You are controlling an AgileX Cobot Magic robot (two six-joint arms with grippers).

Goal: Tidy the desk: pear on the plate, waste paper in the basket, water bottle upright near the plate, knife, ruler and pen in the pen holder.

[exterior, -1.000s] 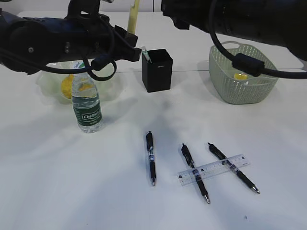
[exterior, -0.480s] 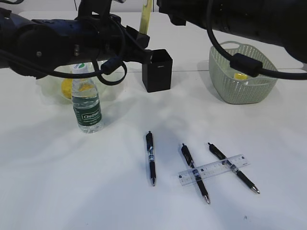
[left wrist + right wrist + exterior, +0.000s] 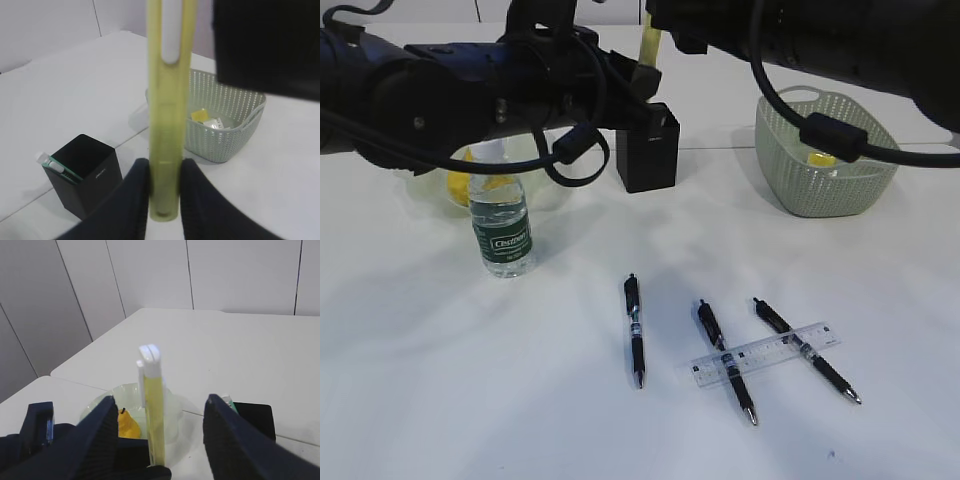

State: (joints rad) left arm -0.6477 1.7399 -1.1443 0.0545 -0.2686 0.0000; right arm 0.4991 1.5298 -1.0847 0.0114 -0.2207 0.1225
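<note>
White desk (image 3: 470, 380), my left gripper (image 3: 162, 192) pinching upright yellow-green knife (image 3: 167, 125) above black pen holder (image 3: 648, 150) upper centre, my right gripper (image 3: 157, 440) spread wide, holding nothing.

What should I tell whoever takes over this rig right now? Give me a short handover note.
Left gripper: shut on the yellow-green knife, held upright above the pen holder.
Right gripper: open, empty, raised above the desk.
Done: pear on the plate; waste paper in the basket; water bottle upright beside the plate; one white-and-green item already in the holder.
Left: lower the knife in; then the ruler and three pens, all on the desk, two pens crossing the ruler.
</note>
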